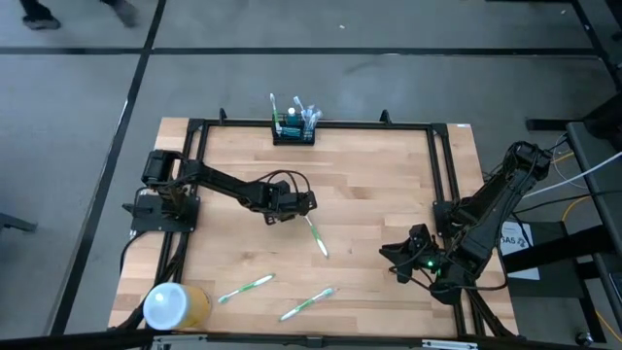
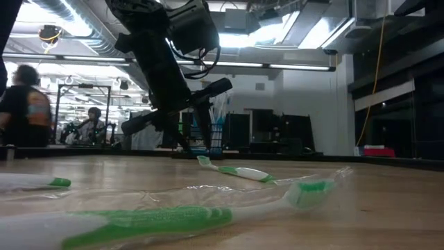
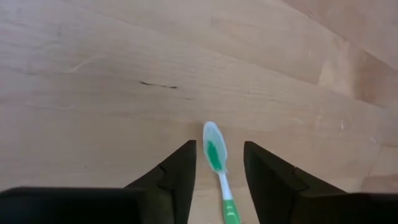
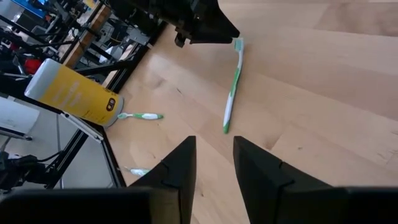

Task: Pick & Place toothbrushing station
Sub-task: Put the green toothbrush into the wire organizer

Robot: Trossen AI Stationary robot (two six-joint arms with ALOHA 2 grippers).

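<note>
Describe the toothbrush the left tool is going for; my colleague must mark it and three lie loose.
Start at the wooden table and find the left tool near its middle. The toothbrush lies with its head between that tool's open fingers. The two other toothbrushes lie nearer the front edge, away from either tool.

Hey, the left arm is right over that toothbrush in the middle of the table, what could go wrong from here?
The left gripper is open, straddling only the head end of the toothbrush, so a grasp there may let the long handle swing or slip. The brush lies flat on the table, so the fingertips might scrape the wood or push it aside. The holder at the far edge already looks crowded, so fitting another brush in could be tight.
</note>
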